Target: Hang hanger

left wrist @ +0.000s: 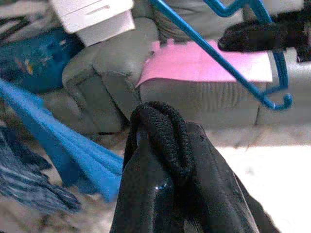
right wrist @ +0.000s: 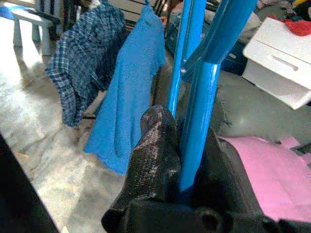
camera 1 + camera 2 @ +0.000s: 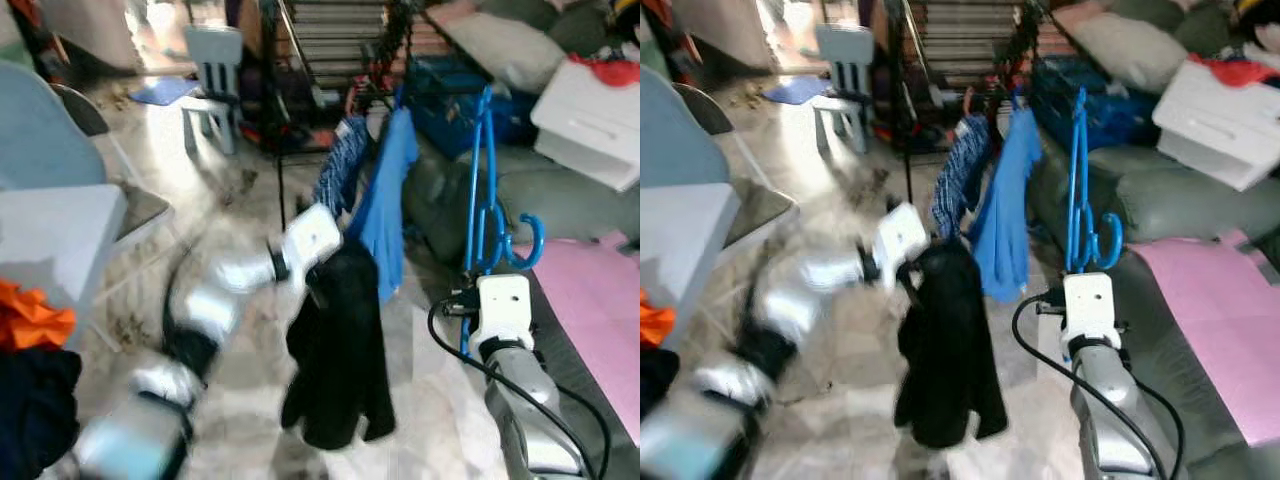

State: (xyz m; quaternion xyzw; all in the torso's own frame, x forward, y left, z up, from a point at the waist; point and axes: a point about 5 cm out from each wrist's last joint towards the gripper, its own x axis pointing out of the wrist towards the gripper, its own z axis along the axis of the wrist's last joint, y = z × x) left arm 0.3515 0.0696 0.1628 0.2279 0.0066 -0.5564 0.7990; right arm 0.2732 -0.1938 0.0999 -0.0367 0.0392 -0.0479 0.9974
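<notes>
A blue plastic hanger (image 3: pixel 487 180) stands upright with its hook out to the right, and my right gripper (image 2: pixel 187 141) is shut on its frame. A black garment (image 3: pixel 338 350) hangs limp from my left gripper (image 3: pixel 318 262), which is shut on the bunched cloth (image 1: pixel 163 141); the fabric hides the fingers. The garment is to the left of the hanger (image 1: pixel 233 63) and apart from it. Behind them a blue shirt (image 3: pixel 385 210) and a plaid shirt (image 3: pixel 340 165) hang on a dark clothes rack.
A grey sofa (image 3: pixel 560 200) on the right carries a pink mat (image 3: pixel 595 300) and a white box (image 3: pixel 590 120). A white table (image 3: pixel 50 240) with orange cloth (image 3: pixel 30 315) stands at left. A small pale chair (image 3: pixel 215 75) stands far back.
</notes>
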